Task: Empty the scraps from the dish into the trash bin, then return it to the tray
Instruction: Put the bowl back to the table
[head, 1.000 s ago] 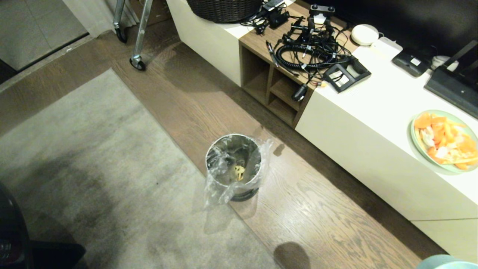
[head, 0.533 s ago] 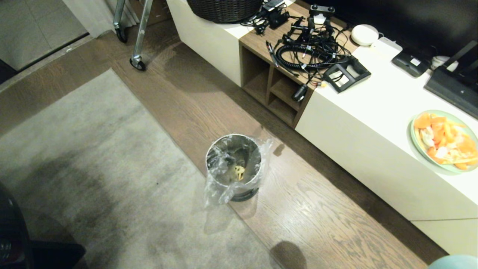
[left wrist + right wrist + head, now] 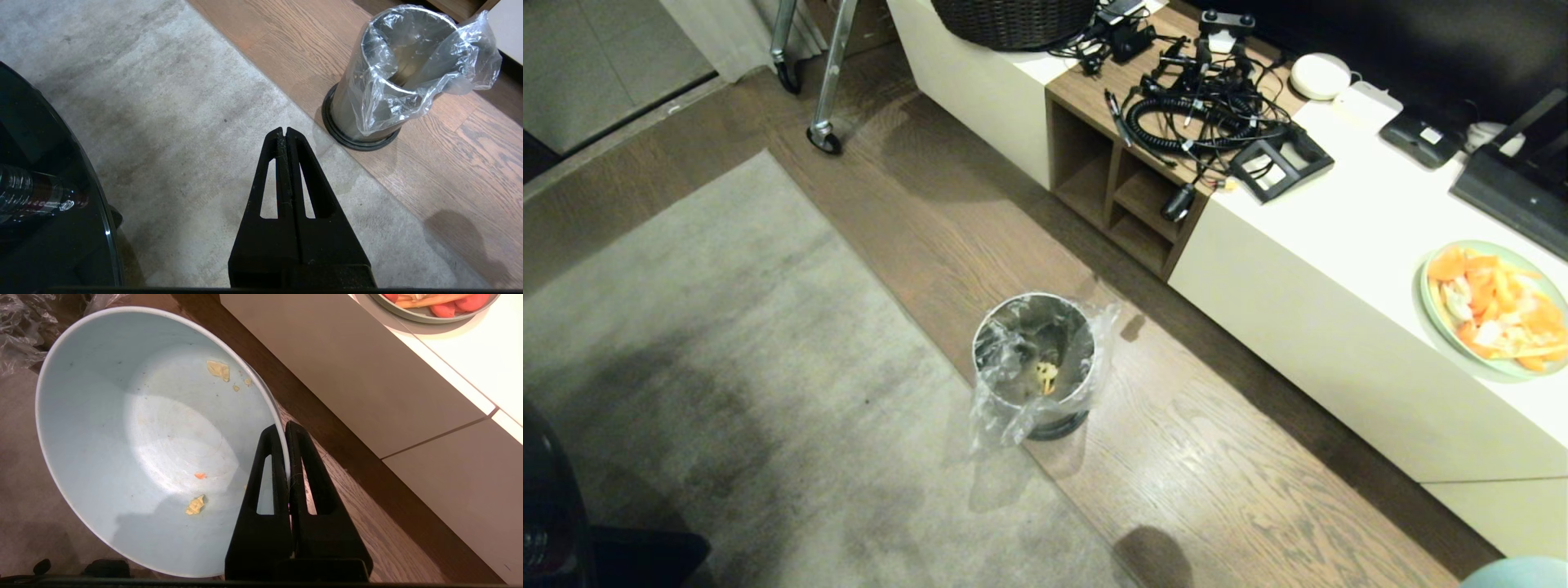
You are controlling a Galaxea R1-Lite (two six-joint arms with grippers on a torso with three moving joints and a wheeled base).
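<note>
My right gripper [image 3: 284, 425] is shut on the rim of the dish [image 3: 155, 433], a pale blue bowl held tilted over the wood floor; only its edge [image 3: 1515, 573] shows at the lower right corner of the head view. A few small yellowish and orange scraps [image 3: 195, 504] cling to its inside. The trash bin [image 3: 1036, 363], steel with a clear liner, stands on the floor with yellowish scraps [image 3: 1045, 376] at its bottom. My left gripper [image 3: 282, 131] is shut and empty above the rug, short of the trash bin [image 3: 392, 77]. The tray is out of view.
A long white cabinet [image 3: 1331, 302] runs along the right with a green plate of orange fruit [image 3: 1494, 309], tangled cables [image 3: 1201, 114] and a woven basket [image 3: 1013, 20]. A grey rug [image 3: 727, 392] covers the left. A dark glass table edge [image 3: 53, 196] lies beside the left arm.
The dish's edge has slipped lower and further right at the head view's bottom corner, so less of it shows. The bin and everything else stay put.
</note>
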